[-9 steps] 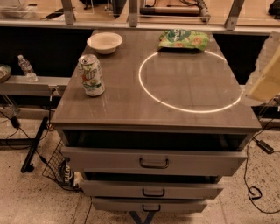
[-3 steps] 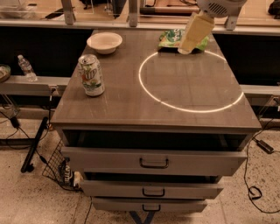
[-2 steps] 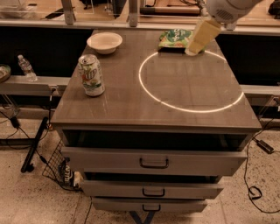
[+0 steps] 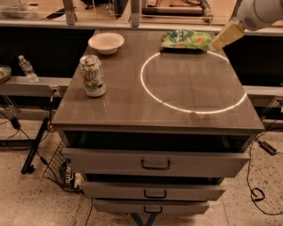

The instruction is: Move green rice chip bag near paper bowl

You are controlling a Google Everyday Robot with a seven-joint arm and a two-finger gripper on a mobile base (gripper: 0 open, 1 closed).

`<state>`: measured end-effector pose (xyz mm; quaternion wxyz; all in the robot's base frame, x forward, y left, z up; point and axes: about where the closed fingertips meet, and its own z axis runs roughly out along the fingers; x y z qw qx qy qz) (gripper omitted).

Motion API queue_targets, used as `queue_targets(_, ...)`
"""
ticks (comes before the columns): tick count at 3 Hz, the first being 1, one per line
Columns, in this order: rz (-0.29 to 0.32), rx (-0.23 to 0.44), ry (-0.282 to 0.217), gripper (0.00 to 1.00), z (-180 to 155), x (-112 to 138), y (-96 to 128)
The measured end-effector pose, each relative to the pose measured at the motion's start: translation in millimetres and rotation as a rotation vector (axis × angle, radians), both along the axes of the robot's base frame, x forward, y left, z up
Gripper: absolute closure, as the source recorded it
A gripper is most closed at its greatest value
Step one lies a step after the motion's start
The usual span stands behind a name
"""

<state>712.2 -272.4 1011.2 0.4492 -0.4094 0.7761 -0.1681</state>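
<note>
The green rice chip bag (image 4: pixel 185 39) lies flat at the far edge of the table top, right of centre. The paper bowl (image 4: pixel 106 43) sits at the far left of the table top, well apart from the bag. My gripper (image 4: pixel 224 36) hangs at the upper right, just to the right of the bag's right end and well above the table. It holds nothing that I can see. The white arm (image 4: pixel 258 13) reaches in from the top right corner.
A green-and-white soda can (image 4: pixel 93 76) stands upright near the table's left edge. A bright ring of light (image 4: pixel 192 81) lies on the grey table top (image 4: pixel 132 110). Three drawers (image 4: pixel 154 163) stand partly open below. A water bottle (image 4: pixel 27 68) stands on a ledge at left.
My gripper has moved to the right, from over the bag's right half to beside its right end. The whole bag shows again. The bag, bowl and can have not moved.
</note>
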Motion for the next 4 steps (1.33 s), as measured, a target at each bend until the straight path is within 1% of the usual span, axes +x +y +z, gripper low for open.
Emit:
queue_targets(1,-0.043,0.072,-0.013,0.0,-17.4,39.1,-25.0)
queue_targets(2,-0.042,0.085,-0.014,0.0,-18.6,42.2,-23.6)
queue_targets(3,-0.039,0.154,-0.018,0.0,-24.6,57.3,-16.8)
queue_targets(4,-0.048,0.26,-0.014,0.0,-41.1,91.6,-7.1)
